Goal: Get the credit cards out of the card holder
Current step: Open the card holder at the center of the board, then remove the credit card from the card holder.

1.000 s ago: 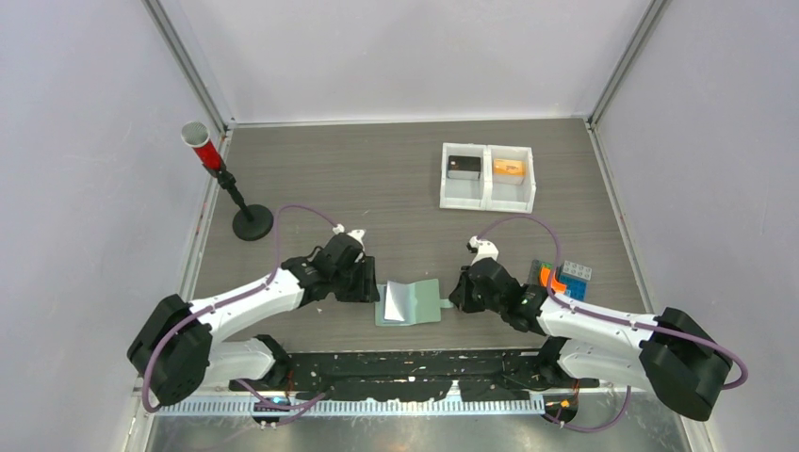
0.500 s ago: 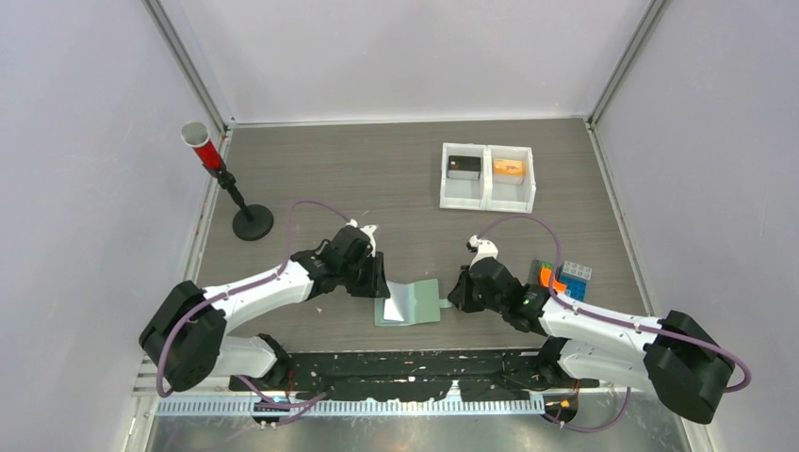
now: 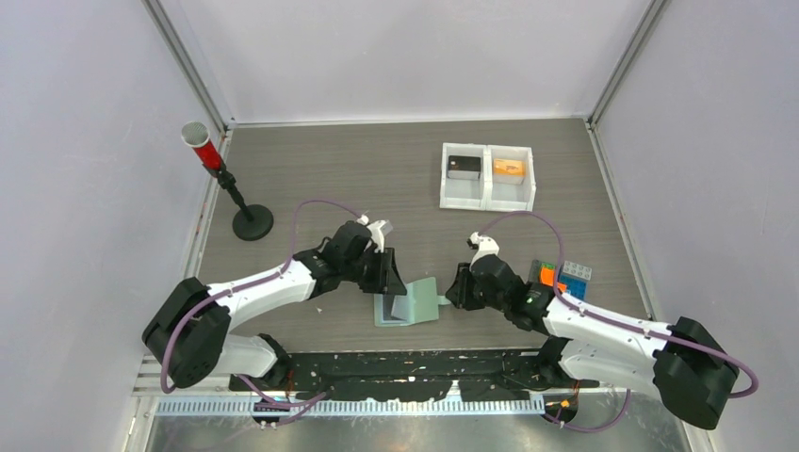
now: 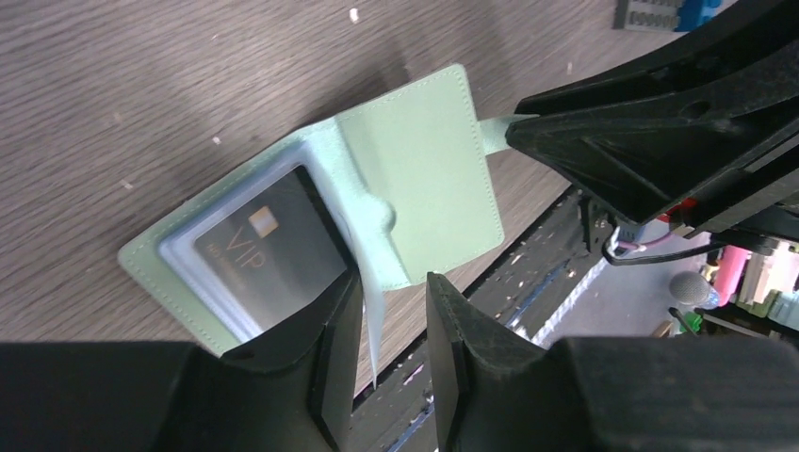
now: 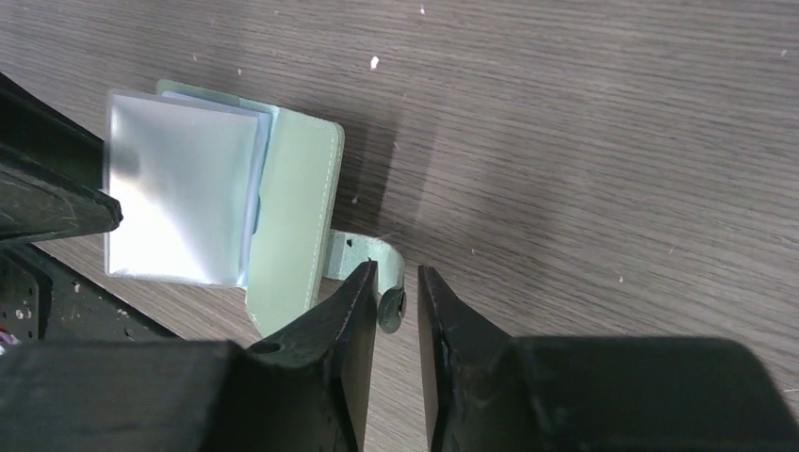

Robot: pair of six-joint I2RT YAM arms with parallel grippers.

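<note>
Top external view has the card holder (image 3: 421,301) lying open on the worktop (image 3: 377,188), close to the near edge and right between the two arms. Its left half has the left end effector (image 3: 389,282) down over it, and the right end effector (image 3: 453,295) sits at its right side.

On the left wrist cam, the fingers are only a narrow gap apart. The edge of a thin pale pocket leaf (image 4: 370,325) stands up in that gap, against one finger, but it's not squeezed as far as I can see. Beside it, a dark credit card (image 4: 269,247) marked VIP with a gold chip sits inside the clear pocket.

On the right wrist cam, those fingers are a little apart, one of them just touching the snap tab (image 5: 358,254), which curls up off the wood.

Further back, well apart from all this, a white two-bin tray (image 3: 487,201) holds a black thing and an orange thing. A red tube on a black stand (image 3: 251,222) is off to the left.
</note>
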